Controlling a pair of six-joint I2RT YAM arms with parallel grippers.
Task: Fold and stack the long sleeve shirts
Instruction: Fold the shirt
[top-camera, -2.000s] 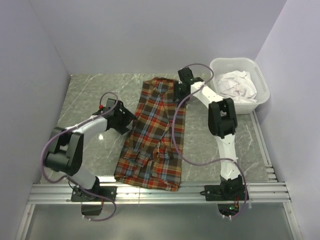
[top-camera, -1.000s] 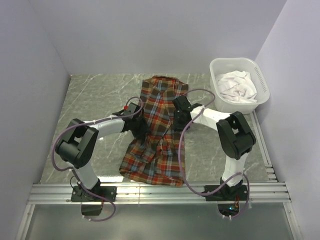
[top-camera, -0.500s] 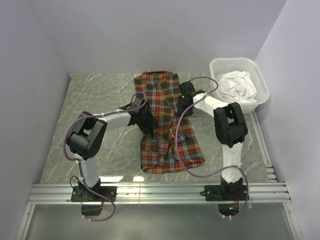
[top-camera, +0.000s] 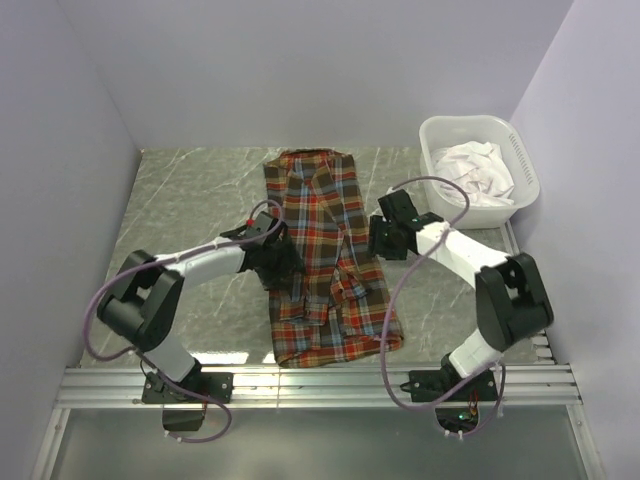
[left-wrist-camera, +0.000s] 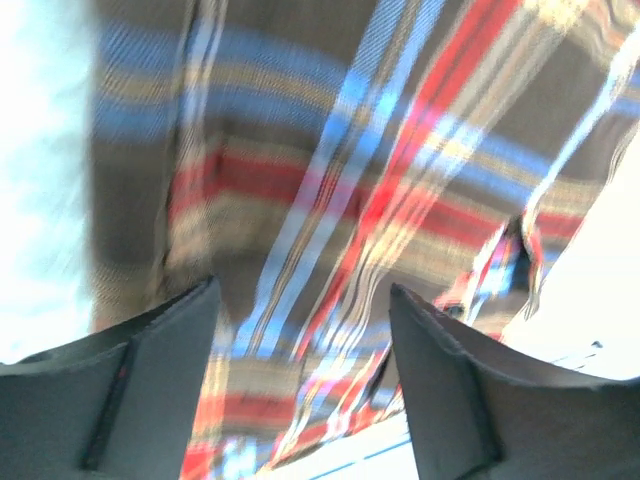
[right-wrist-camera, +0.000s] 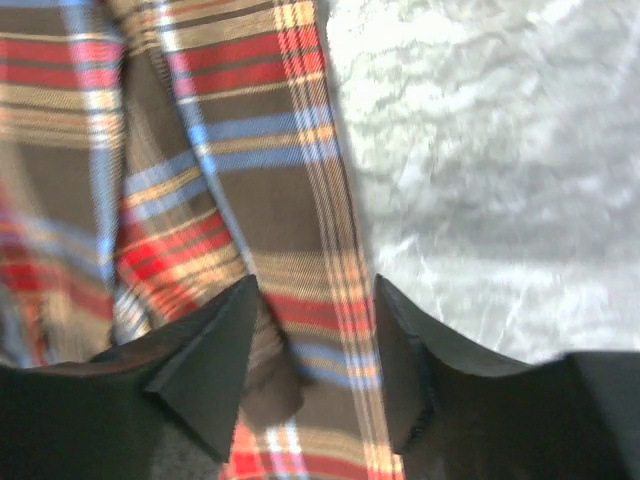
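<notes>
- Your shirt (top-camera: 325, 270) is lying lengthwise on the counter (top-camera: 190, 200). Its collar is pointing at the far wall and its hem is lying towards the arm bases.
- The shirt is showing as one long, narrow plaid shape, with loose folds running down its middle and a rumpled corner at the right end of the hem.
- Your left tool (top-camera: 278, 262) is sitting at the shirt's left edge, about halfway along its length.
- In the left wrist view its fingers (left-wrist-camera: 160, 370) are standing wide apart and gripping nothing. Blurred plaid cloth is filling the gap beyond them.
- Your right tool (top-camera: 385, 238) is sitting just off the shirt's right edge, opposite the left tool and slightly nearer the collar.
- In the right wrist view its fingers (right-wrist-camera: 215, 360) are also standing apart. The shirt's right edge is running between them, with bare marbled counter showing to its right.
- The cloth there is lying flat below the fingers, so the right tool is holding nothing either.
- A basket (top-camera: 522, 160) is standing well to the right of the shirt's collar, and crumpled white cloth (top-camera: 470, 170) is lying in it.
</notes>
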